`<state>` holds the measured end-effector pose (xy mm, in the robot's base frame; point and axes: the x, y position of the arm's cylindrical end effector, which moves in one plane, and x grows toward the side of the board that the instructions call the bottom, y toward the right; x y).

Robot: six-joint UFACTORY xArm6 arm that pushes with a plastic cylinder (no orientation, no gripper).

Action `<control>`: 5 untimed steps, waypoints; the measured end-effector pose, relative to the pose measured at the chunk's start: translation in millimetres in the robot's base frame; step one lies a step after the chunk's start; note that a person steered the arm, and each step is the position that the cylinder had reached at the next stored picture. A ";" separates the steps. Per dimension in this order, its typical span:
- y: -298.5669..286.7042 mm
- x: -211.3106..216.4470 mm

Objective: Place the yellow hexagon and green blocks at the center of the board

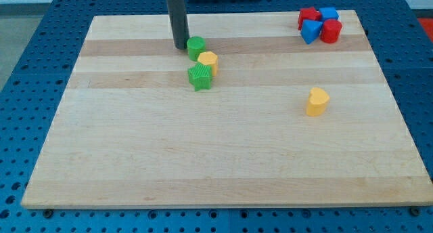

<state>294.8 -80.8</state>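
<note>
Our dark rod comes down from the top edge of the frame, upper left of centre, and our tip sits on the pale wooden board just left of the small green cylinder-like block, touching it or nearly so. There is no pincer on this rig, so nothing is clenched or released; the rod only pushes.

Task blocks form a tight cluster in the upper middle-left: that green block at the cluster's top, the yellow hexagon block right below and slightly right of it, touching, and a green star-shaped block below that, touching the hexagon's lower left. All three sit above and left of board centre.

We judge the tip is behind the cluster on the upper-left side because a push down and right from there would drive the whole chain toward centre. Risk: the chain is not straight, so blocks could fan apart.

Other stuff: a yellow heart-like block at mid right, well apart. Upper right corner holds a clump of two red blocks and two blue blocks, shapes hard to tell.
</note>
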 end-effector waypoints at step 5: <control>25.8 7.7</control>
<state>302.5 -55.0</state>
